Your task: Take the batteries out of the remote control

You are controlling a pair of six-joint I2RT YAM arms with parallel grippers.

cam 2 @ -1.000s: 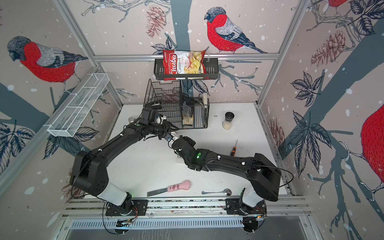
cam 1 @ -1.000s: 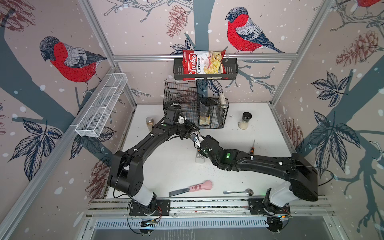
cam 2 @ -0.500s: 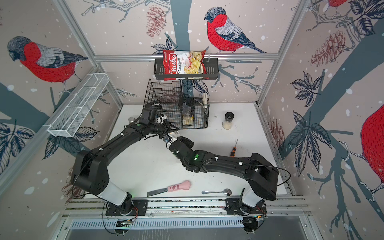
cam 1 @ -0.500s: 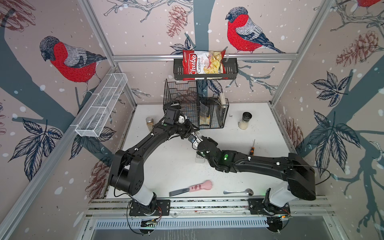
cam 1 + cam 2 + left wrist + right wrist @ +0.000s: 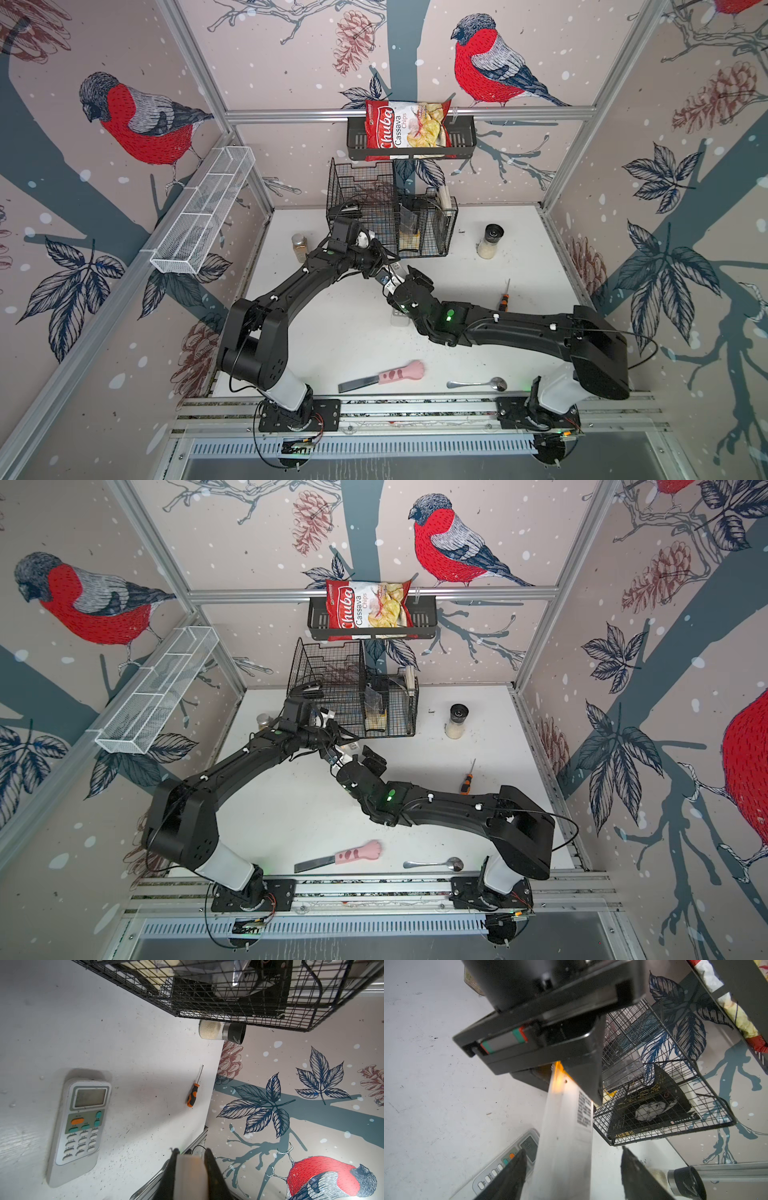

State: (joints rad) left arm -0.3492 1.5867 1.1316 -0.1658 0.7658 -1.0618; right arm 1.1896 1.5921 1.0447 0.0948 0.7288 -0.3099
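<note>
Chip bag (image 5: 405,126) reads "Chuba Cassava Chips". My L gripper (image 5: 190,1152) clamped on white remote (image 5: 564,1115), label illegible; R gripper (image 5: 572,1150) jaws spread astride it. 2nd remote (image 5: 80,1124) on table (image 5: 145,1064).

In view are two white remotes, the held remote (image 5: 566,1126) and the table remote (image 5: 79,1126), two spice jars, the amber jar (image 5: 299,247) and the black-capped jar (image 5: 490,243), one screwdriver (image 5: 505,299), one pink-handled knife (image 5: 384,376), one spoon (image 5: 494,383), one black wire basket (image 5: 361,183), one chip bag (image 5: 405,129), one black wall shelf (image 5: 461,137) and one white wire rack (image 5: 203,216).
</note>
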